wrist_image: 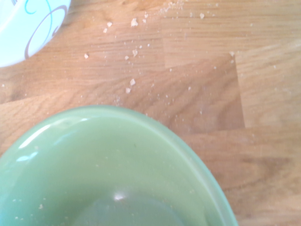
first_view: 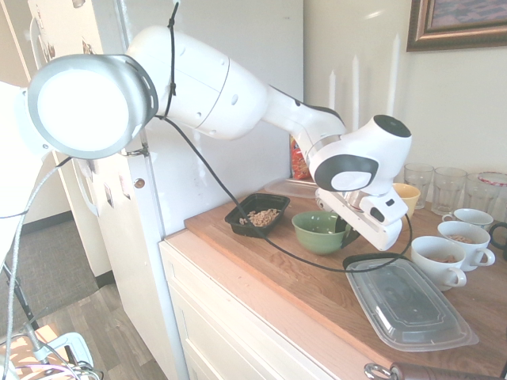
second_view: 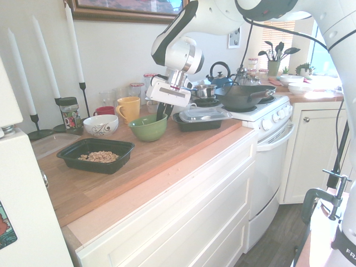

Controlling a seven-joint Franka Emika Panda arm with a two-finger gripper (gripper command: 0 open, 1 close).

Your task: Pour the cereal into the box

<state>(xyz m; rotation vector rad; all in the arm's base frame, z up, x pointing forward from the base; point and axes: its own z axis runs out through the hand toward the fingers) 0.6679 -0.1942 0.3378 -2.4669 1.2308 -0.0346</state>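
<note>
Green bowl, nearest the lens in the wrist view, is noted to fill the lower left of the frame; a few crumbs cling to its inner wall. Pale crumbs are scattered on the wooden tabletop beyond it, and part of a patterned white bowl shows at the upper left.

In the second exterior view, the pincer is at the centre, pointing down and clenched on the rim of the green bowl. The cereal lies in a loose heap inside the black box, at the lower left of the frame. The patterned bowl stands between the box and a yellow mug. A container with a clear lid sits just right of the green bowl.

In the first exterior view, white cups stand at the right, with flakes visible in two of them
</note>
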